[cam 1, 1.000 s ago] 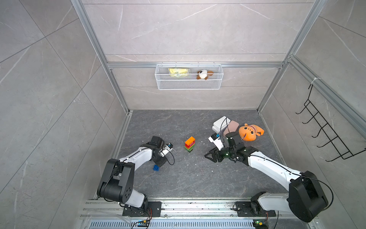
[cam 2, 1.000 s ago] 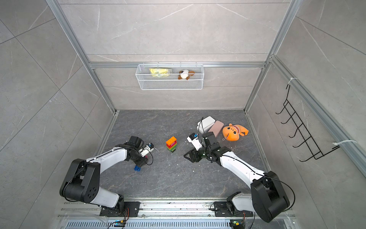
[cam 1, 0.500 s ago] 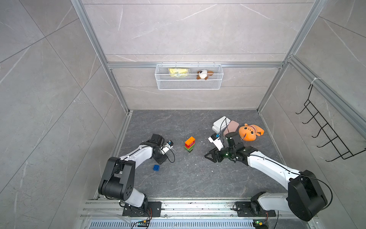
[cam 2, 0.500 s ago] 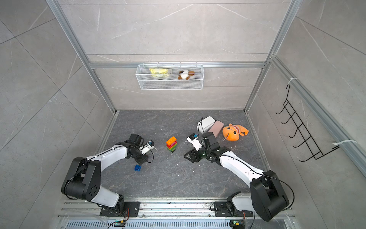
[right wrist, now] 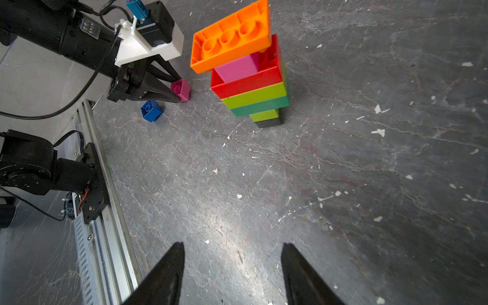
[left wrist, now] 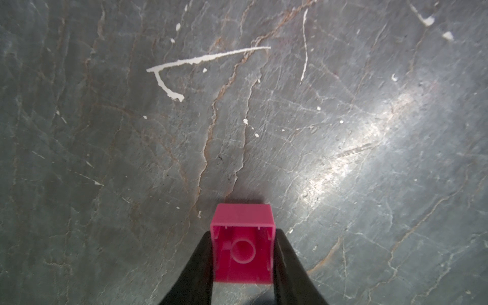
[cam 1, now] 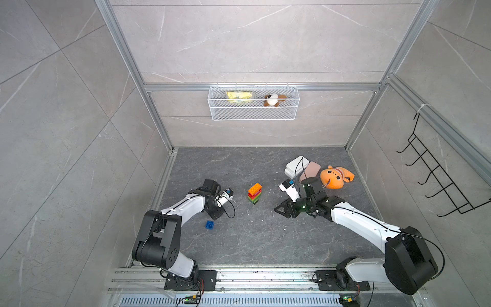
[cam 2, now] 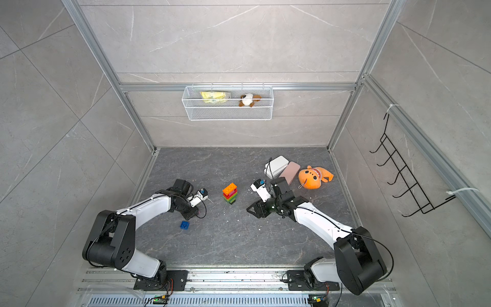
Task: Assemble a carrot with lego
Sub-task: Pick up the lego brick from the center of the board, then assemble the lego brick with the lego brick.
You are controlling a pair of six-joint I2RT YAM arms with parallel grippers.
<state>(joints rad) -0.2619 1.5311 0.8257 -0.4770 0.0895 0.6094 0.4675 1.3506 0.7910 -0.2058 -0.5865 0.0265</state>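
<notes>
Between the two black fingers [left wrist: 200, 253] of the left claw [left wrist: 244, 233]: one pink brick [left wrist: 241, 253], square, clamped on two opposite sides, its hollow underside turned toward the wrist. It sits low at the dark stone floor [left wrist: 343, 105]; whether it touches cannot be told. Just beside the same claw, toward that arm's base: one blue brick [cam 1: 209, 225], loose on the floor, stud up. Ahead of the left claw and well apart from it: the carrot [cam 1: 254, 193], upright on its black tip, then lime, dark green, lime and red layers, a pink piece, and an orange plate on top that overhangs. It stands between the two claws, touched by neither. Right claw [right wrist: 232, 245]: fingers spread, nothing between them, tips well above bare floor, with the carrot ahead and apart in both top views.
</notes>
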